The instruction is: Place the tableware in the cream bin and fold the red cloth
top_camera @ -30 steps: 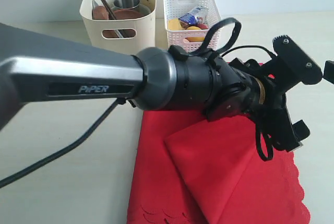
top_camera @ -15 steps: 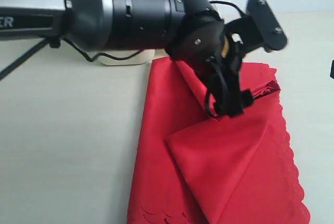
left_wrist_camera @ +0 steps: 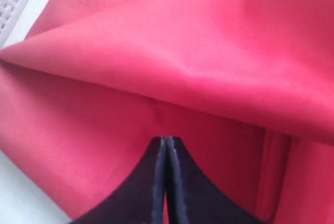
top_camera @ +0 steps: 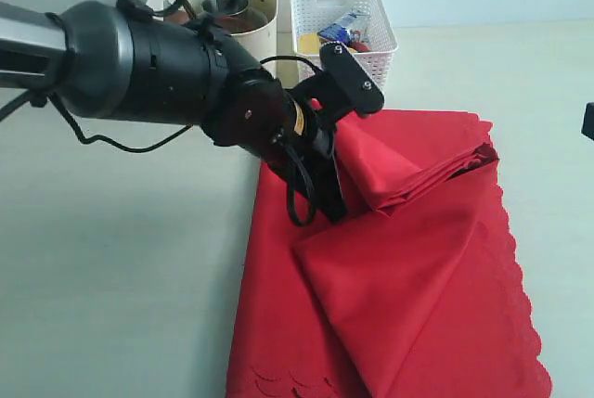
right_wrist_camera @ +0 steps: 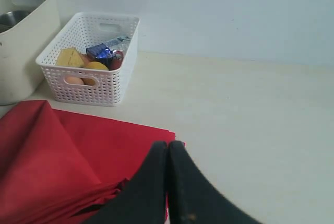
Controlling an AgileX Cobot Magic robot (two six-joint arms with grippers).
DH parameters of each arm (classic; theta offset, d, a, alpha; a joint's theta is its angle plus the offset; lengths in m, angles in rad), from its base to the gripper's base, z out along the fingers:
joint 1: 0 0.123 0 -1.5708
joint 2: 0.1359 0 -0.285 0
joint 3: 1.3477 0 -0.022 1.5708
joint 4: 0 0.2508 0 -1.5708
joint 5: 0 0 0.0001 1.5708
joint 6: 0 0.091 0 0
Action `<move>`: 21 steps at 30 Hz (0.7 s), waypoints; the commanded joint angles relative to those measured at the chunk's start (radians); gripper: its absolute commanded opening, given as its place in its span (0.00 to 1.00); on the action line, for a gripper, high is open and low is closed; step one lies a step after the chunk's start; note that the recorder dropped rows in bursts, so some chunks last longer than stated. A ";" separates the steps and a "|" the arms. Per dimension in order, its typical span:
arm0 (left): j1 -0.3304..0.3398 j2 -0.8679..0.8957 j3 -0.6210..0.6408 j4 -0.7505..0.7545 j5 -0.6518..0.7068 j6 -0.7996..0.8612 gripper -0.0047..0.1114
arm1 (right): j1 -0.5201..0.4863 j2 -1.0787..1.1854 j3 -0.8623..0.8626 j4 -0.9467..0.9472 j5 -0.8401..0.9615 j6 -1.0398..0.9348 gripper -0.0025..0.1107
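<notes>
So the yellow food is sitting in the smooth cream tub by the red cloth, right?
Not quite. The yellow food is sitting in the white basket with holes by the red cloth, not in the smooth cream tub beside it. The right wrist view shows this.

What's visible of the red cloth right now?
The red cloth is plain bright red fabric with scalloped edging on the exterior view's right and bottom. It lies on the pale table, partly folded: one flap laid diagonally across it, layers bunched at the far end. The shut left hand is at that bunch; a pinch can't be confirmed.
</notes>
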 commanded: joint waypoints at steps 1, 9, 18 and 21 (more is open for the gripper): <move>-0.040 0.079 0.005 0.011 -0.117 -0.002 0.05 | -0.004 0.000 0.001 -0.007 -0.006 0.001 0.02; -0.036 0.240 -0.277 0.015 -0.358 -0.009 0.05 | -0.004 0.000 0.001 -0.007 -0.006 0.001 0.02; -0.006 0.312 -0.548 0.033 0.040 -0.025 0.05 | -0.004 0.002 0.001 -0.016 -0.006 0.001 0.02; -0.006 0.256 -0.525 0.052 0.130 -0.025 0.05 | -0.004 0.002 0.001 -0.016 -0.002 0.001 0.02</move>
